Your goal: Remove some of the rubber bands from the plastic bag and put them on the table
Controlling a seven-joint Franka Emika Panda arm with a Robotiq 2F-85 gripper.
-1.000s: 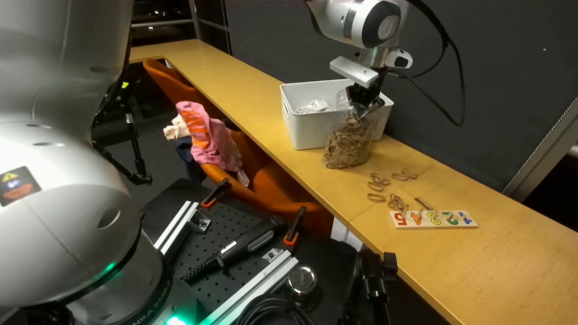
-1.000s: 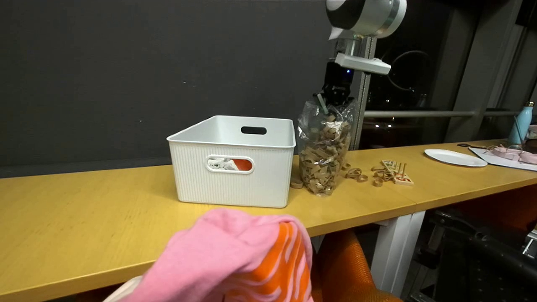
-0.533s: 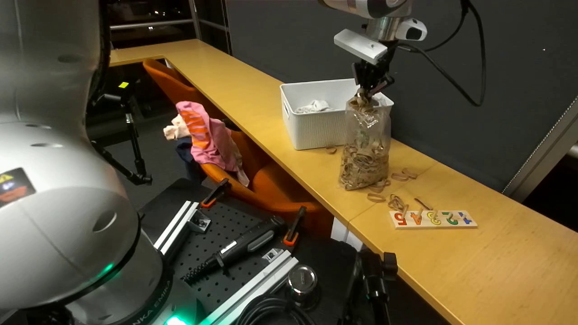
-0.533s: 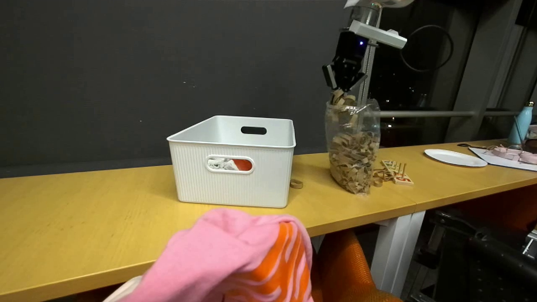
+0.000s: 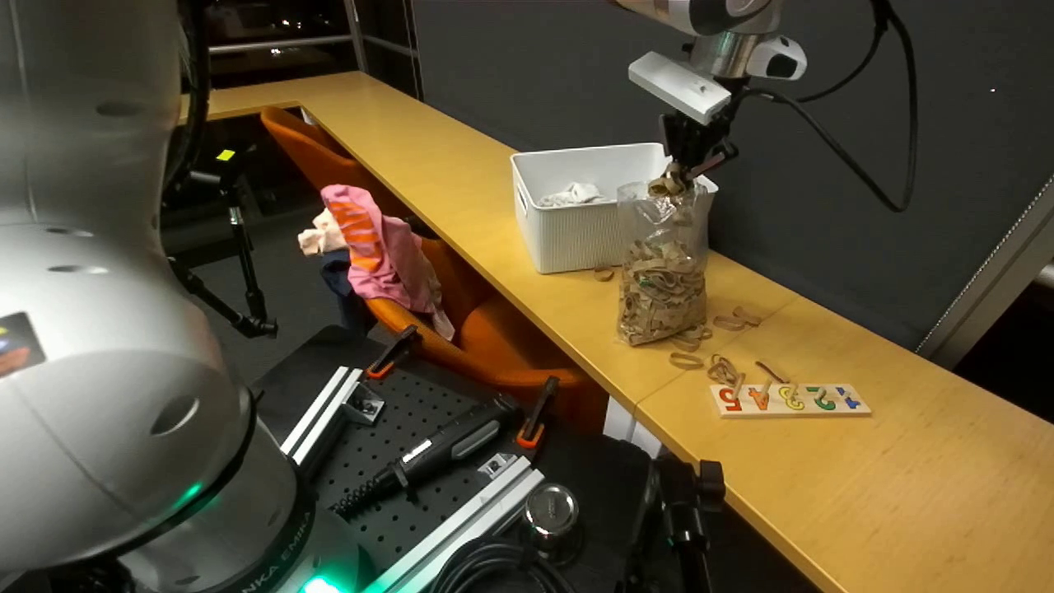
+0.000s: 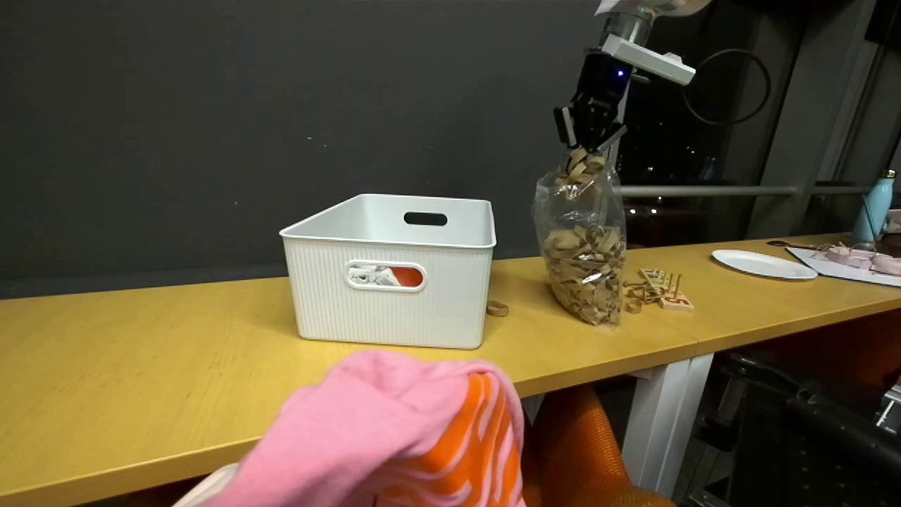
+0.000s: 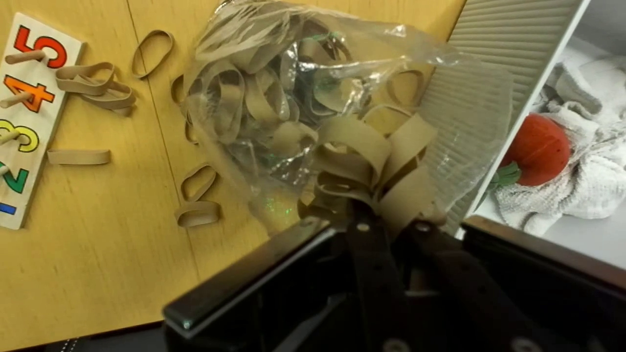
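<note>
Nearest the wrist camera, the gripper [image 7: 392, 226] has its jaws nearly together, pinching a bunch of tan rubber bands [image 7: 354, 142]. The bunch sits at the mouth of the clear plastic bag [image 6: 563, 204], which stands roughly upright on the table [image 7: 122, 264] with many more bands inside. Below lie loose bands [image 7: 78, 157], several close to a numbered peg board [image 7: 41, 122]. The white bin [image 6: 380, 317], near the bag, contains a white cloth [image 7: 592, 181] and a red object [image 7: 540, 146]. Farther along, in an exterior view: a white plate [image 6: 764, 265] and a blue bottle [image 6: 875, 208].
</note>
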